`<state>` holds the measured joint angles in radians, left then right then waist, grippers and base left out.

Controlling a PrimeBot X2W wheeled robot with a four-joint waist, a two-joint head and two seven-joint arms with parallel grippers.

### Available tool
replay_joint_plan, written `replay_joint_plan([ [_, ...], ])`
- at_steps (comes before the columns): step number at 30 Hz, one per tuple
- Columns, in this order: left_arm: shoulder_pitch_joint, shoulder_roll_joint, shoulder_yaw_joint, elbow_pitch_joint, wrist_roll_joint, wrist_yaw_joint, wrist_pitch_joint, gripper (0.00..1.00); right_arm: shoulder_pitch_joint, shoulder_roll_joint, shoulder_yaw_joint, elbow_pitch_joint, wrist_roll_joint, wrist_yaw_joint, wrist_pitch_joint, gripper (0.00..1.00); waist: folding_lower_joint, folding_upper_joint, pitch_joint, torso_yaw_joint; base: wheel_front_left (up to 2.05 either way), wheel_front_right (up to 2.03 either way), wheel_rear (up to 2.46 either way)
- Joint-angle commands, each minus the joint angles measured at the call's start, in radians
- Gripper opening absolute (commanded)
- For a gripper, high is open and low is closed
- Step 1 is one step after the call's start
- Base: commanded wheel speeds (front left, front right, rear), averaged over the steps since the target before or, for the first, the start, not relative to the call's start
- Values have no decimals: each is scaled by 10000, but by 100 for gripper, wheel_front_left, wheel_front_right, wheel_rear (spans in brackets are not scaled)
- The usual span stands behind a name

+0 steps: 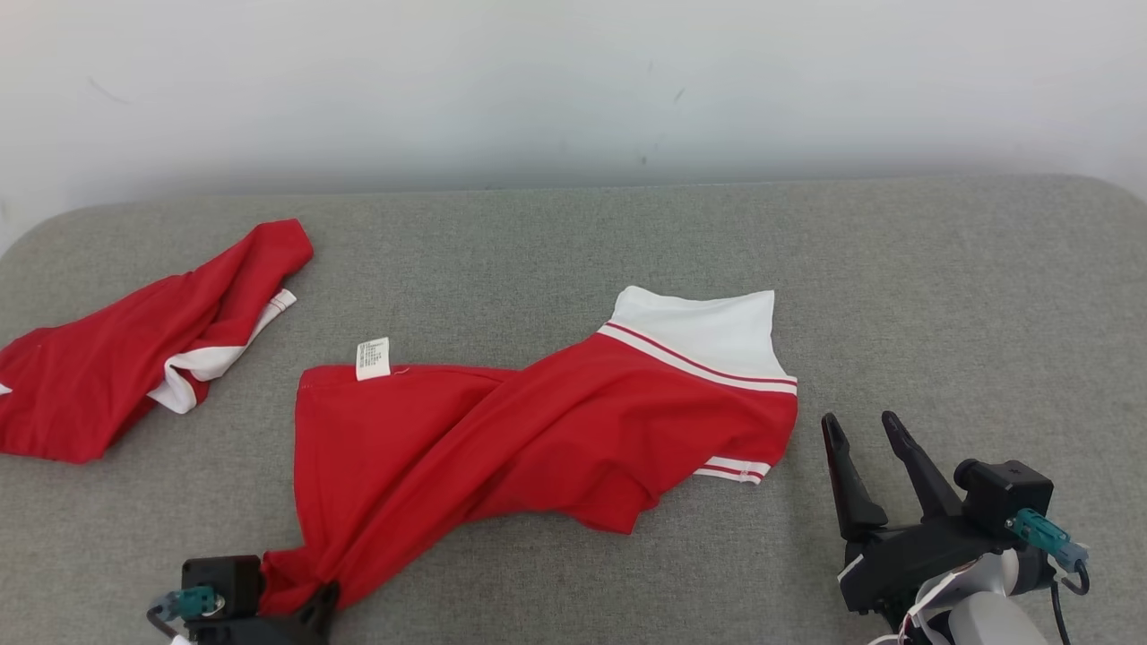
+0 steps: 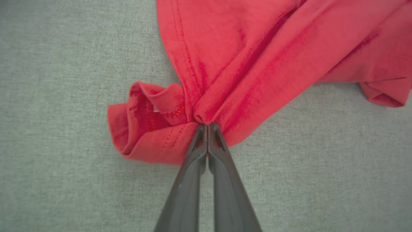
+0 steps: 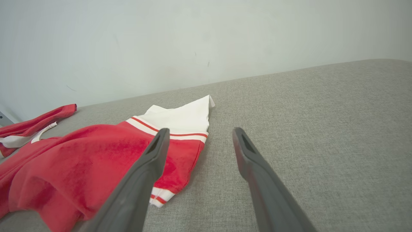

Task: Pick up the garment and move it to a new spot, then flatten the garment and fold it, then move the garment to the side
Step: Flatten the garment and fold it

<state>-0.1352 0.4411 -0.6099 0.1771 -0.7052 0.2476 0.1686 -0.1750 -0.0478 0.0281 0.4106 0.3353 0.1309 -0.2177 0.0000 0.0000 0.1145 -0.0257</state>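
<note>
Garment [image 1: 538, 421] — hem in low left hand [image 2: 206, 126]

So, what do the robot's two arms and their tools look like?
The right tool and the left tool each have two long, dark grey, tapering fingers on a black, blocky body. Each body carries a teal connector with a thin dark cable. The right forearm is pale and rounded.

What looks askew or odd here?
The red shirt lies twisted, its hem bunched in the shut left gripper; its care label shows, so it may be inside out. A second red garment lies crumpled nearby.
</note>
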Motion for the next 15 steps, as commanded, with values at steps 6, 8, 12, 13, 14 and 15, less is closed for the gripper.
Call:
replay_joint_plan([
  [6,235,201,205,-290,-333,160,164,100,91,-48,32,-57,-74,-3,61,100,0,0,-135,-12,0,0,0],
  [8,229,198,365,-420,-443,248,93,100,130,-47,46,-61,-79,-3,68,100,0,0,-170,-29,0,0,0],
  [12,279,14,1060,-983,-614,497,-814,100,194,-47,4,-92,-101,-3,122,100,0,0,-240,-71,0,0,0],
  [13,278,-13,1199,-1106,-622,481,-1083,100,203,-48,-14,-103,-119,-3,135,100,0,0,-253,-72,0,0,0],
  [14,298,-77,1313,-1228,-645,490,-1321,100,217,-47,-39,-113,-137,-3,160,100,0,0,-264,-67,0,0,0],
  [15,307,-115,1379,-1352,-620,452,-1552,100,230,-47,-56,-129,-151,-3,187,100,0,0,-274,-58,0,0,0],
])
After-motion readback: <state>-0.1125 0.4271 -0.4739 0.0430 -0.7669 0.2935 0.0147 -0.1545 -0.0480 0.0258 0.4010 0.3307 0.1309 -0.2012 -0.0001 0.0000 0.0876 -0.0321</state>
